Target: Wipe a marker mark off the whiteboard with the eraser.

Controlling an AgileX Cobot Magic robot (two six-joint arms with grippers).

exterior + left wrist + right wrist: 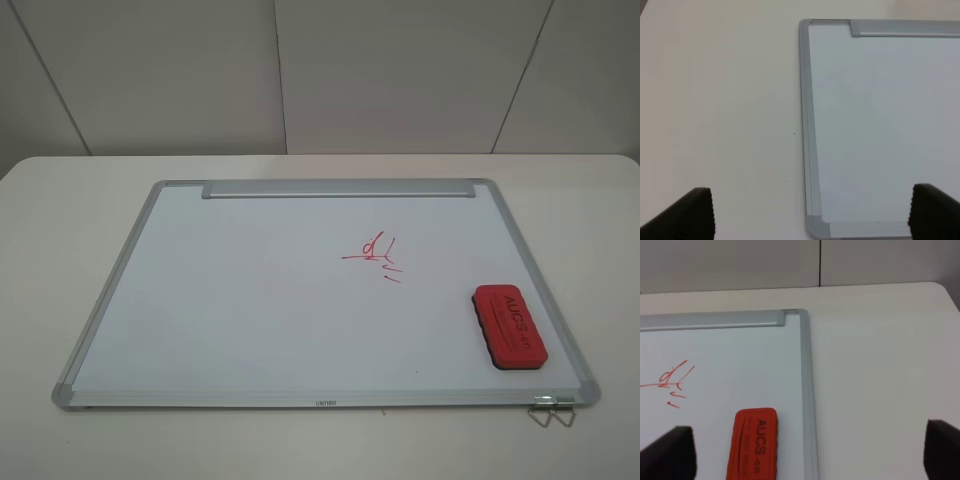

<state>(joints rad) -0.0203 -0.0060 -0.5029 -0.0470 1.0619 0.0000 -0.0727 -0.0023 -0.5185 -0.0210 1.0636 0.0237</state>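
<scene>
The whiteboard [250,300] lies flat on the table, its silver tray strip [340,188] along the far edge. The red eraser [510,326] rests on the board near its front right corner, lettering up. The only red writing that shows is a narrow "d"-and-slashes scribble [375,255] right of centre; the wider zigzag marker mark is not in view. Neither gripper appears in the exterior high view. My left gripper [810,200] is open above the board's left corner [815,225]. My right gripper [810,440] is open, with the eraser [754,442] and scribble [672,382] in front of it.
The white table [60,250] extends beyond the board on every side, with a pale wall behind it. A small metal wire clip [552,410] sticks out from the board's front right corner.
</scene>
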